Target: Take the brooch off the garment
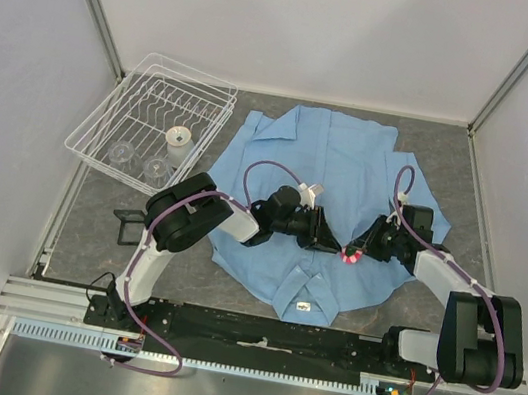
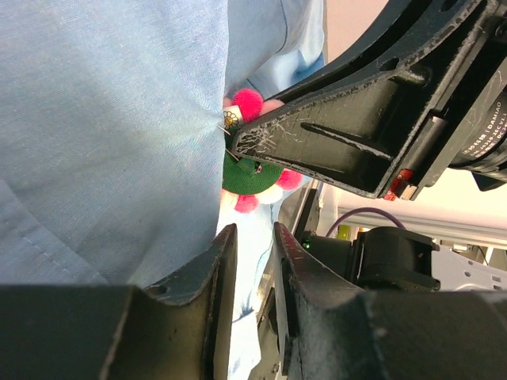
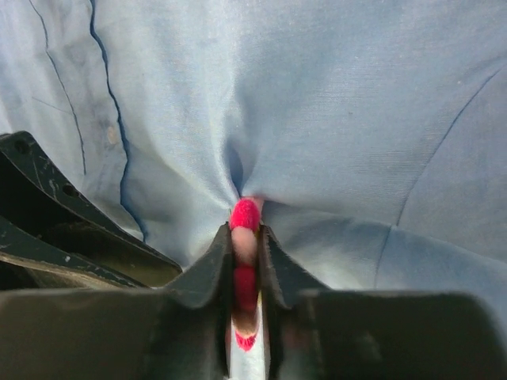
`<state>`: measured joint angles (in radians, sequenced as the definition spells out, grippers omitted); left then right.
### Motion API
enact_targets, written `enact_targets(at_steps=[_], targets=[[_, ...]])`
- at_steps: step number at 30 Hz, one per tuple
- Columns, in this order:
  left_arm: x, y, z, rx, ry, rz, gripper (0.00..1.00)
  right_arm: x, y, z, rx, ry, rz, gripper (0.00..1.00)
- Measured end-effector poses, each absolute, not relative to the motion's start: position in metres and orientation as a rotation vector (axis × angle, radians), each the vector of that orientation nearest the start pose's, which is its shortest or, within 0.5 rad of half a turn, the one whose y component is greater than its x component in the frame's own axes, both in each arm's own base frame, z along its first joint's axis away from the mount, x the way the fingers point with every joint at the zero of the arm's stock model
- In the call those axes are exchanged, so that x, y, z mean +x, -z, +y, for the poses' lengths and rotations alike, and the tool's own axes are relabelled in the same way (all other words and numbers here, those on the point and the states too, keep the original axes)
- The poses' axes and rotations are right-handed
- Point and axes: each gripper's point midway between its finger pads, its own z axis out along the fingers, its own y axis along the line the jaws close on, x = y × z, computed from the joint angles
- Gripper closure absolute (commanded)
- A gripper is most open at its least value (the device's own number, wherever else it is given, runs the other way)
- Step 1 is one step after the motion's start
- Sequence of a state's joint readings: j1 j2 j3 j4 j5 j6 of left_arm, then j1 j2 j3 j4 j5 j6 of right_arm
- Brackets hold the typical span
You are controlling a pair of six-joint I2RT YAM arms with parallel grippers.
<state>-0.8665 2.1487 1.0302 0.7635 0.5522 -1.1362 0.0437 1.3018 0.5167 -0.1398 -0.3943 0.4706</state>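
Note:
The garment [image 1: 341, 160] is a light blue shirt spread flat on the grey table, collar toward the arms. The brooch [image 1: 348, 256], pink-red and small, sits on the shirt's near part between both grippers. My right gripper [image 3: 245, 231] is shut on the brooch [image 3: 245, 214], whose petals show between and just past the jaws, and the cloth [image 3: 333, 103] puckers toward it. My left gripper [image 2: 253, 229] is slightly open and empty just below the brooch [image 2: 252, 170], whose green backing shows there. The right gripper's finger [image 2: 333, 134] crosses above it.
A white wire dish rack [image 1: 155, 124] holding glasses and a cup stands at the back left. A small black object [image 1: 125, 225] lies by the left arm. The shirt's white collar label [image 1: 301, 306] is near the front edge.

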Motion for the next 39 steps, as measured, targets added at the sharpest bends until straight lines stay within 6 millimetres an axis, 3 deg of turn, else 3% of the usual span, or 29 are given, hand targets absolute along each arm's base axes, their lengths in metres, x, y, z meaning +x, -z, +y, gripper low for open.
enact_targets(at_steps=[8, 11, 14, 17, 25, 31, 37, 39], targets=[[0.234, -0.048, -0.467, 0.144, 1.704, 2.379, 0.69, 0.269, -0.031, 0.096, 0.369, -0.695, 2.512, 1.00], [0.233, -0.048, -0.466, 0.146, 1.701, 2.381, 0.69, 0.270, -0.033, 0.096, 0.369, -0.697, 2.503, 0.59], [0.233, -0.047, -0.466, 0.149, 1.700, 2.380, 0.70, 0.271, -0.038, 0.096, 0.379, -0.697, 2.487, 0.47], [0.233, -0.046, -0.465, 0.155, 1.695, 2.380, 0.70, 0.272, -0.045, 0.094, 0.402, -0.679, 2.462, 0.44], [0.231, -0.037, -0.462, 0.184, 1.650, 2.414, 0.71, 0.266, -0.057, 0.092, 0.488, -0.689, 2.432, 0.40], [0.234, -0.039, -0.465, 0.215, 1.632, 2.410, 0.70, 0.251, -0.048, 0.094, 0.532, -0.715, 2.445, 0.40], [0.236, -0.036, -0.460, 0.247, 1.553, 2.433, 0.70, 0.255, -0.058, 0.089, 0.566, -0.705, 2.389, 0.65], [0.236, -0.037, -0.458, 0.261, 1.532, 2.433, 0.70, 0.255, -0.057, 0.088, 0.575, -0.701, 2.388, 0.69]])
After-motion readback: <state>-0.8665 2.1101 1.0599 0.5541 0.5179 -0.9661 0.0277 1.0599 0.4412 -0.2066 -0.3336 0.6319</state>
